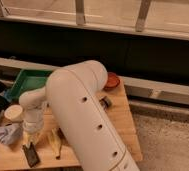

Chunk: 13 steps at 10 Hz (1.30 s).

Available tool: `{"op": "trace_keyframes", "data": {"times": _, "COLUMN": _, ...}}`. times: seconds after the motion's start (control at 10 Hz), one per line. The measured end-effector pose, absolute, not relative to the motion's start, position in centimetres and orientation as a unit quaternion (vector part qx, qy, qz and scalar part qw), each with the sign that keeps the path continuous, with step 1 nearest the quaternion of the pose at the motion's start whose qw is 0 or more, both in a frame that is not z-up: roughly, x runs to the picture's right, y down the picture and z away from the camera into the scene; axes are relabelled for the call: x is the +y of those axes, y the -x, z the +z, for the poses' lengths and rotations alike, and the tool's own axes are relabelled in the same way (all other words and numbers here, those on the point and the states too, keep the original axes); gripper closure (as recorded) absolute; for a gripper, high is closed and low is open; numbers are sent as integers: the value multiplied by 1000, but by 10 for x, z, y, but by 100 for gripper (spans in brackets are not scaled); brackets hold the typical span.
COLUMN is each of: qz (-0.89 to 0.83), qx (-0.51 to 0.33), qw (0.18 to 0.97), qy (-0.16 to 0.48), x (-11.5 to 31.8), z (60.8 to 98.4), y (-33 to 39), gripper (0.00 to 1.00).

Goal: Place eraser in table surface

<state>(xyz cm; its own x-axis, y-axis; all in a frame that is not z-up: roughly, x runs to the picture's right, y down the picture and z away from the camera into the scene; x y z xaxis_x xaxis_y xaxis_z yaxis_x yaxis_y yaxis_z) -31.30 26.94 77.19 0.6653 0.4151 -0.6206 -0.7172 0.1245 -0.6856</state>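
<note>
The eraser (32, 154) is a small flat black block at the front left of the light-brown wooden table surface (120, 120). My gripper (30, 144) hangs from the white wrist directly above it, at the end of the large white arm (88, 120) that fills the middle of the camera view. The gripper is shut on the eraser's upper end. The eraser's lower end is at or just above the wood; I cannot tell whether it touches.
A green tray (30, 80) stands at the back left and a red bowl (112, 80) at the back edge. A white cup (13, 112) and a light-blue cloth (5, 134) lie left of the gripper. Yellowish items (55, 142) lie to its right, and a small dark object (105, 102) lies mid-table.
</note>
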Motion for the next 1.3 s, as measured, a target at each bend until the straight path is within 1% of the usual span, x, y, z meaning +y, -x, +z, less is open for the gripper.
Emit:
{"op": "trace_keyframes", "data": {"times": 0.2, "qz": 388, "qx": 138, "qw": 738, "qy": 535, "x": 267, "z": 771, "y": 310, "gripper": 100}}
{"op": "trace_keyframes", "data": {"times": 0.3, "qz": 395, "qx": 131, "qw": 743, "qy": 523, "x": 258, "z": 770, "y": 303, "gripper": 100}}
{"op": "trace_keyframes", "data": {"times": 0.6, "qz": 435, "qx": 98, "qw": 751, "qy": 487, "x": 205, "z": 746, "y": 275, "gripper": 100}}
{"op": "trace_keyframes", "data": {"times": 0.7, "qz": 446, "qx": 90, "qw": 752, "qy": 477, "x": 191, "z": 741, "y": 266, "gripper": 100}}
{"op": "trace_keyframes", "data": {"times": 0.8, "qz": 466, "qx": 75, "qw": 751, "qy": 461, "x": 167, "z": 738, "y": 252, "gripper": 100}}
{"op": "trace_keyframes", "data": {"times": 1.0, "qz": 491, "qx": 64, "qw": 745, "qy": 446, "x": 145, "z": 744, "y": 235, "gripper": 100}}
{"op": "trace_keyframes", "data": {"times": 1.3, "qz": 529, "qx": 67, "qw": 726, "qy": 435, "x": 112, "z": 772, "y": 211, "gripper": 100}}
